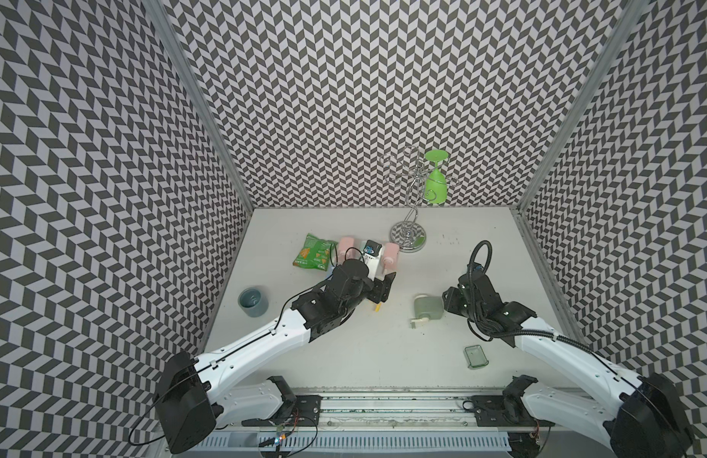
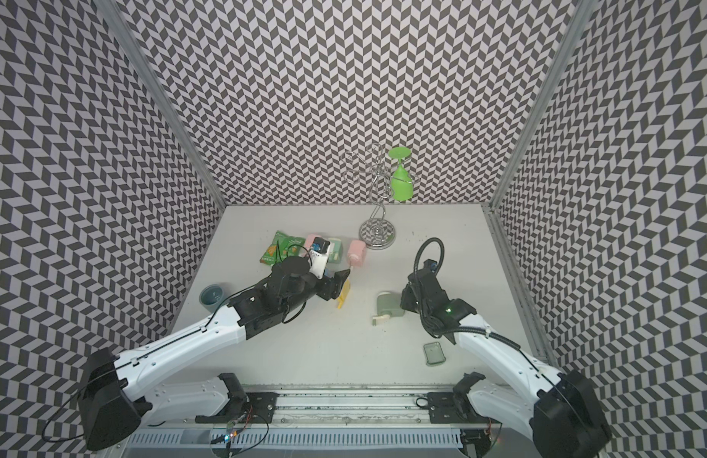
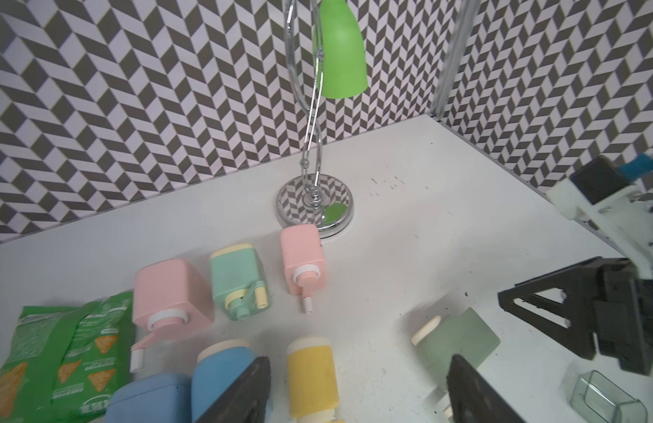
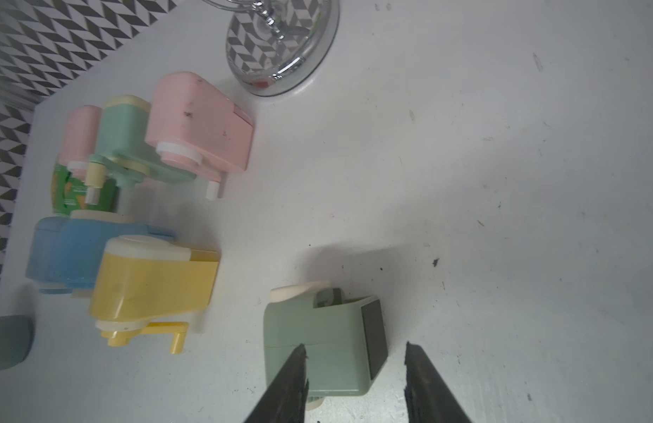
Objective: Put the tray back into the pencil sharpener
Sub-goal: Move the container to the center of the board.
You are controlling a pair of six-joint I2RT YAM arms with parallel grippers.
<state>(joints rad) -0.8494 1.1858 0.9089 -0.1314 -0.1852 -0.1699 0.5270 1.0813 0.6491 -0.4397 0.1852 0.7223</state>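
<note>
Resting tray (image 1: 476, 356) well apart from spread right hand (image 4: 355, 347) at pencil sharpener (image 4: 317, 322); left hand (image 3: 360, 360) spread too.

A chrome glass rack (image 1: 408, 236) is seen near the back wall, and a green wine glass (image 1: 436, 186) is hung upside down from one of its arms. A green snack bag (image 1: 312, 253) is laid flat on the white table (image 1: 344, 357). Beside it, a row is formed by a pink sharpener (image 3: 171, 293), a mint sharpener (image 3: 237, 278) and a second pink sharpener (image 3: 303, 256). Nearer the front, a blue sharpener (image 3: 218, 370) and a yellow sharpener (image 3: 310, 373) are placed side by side. A grey-blue cup (image 1: 253, 302) is set upright, well apart, by the left wall.
</note>
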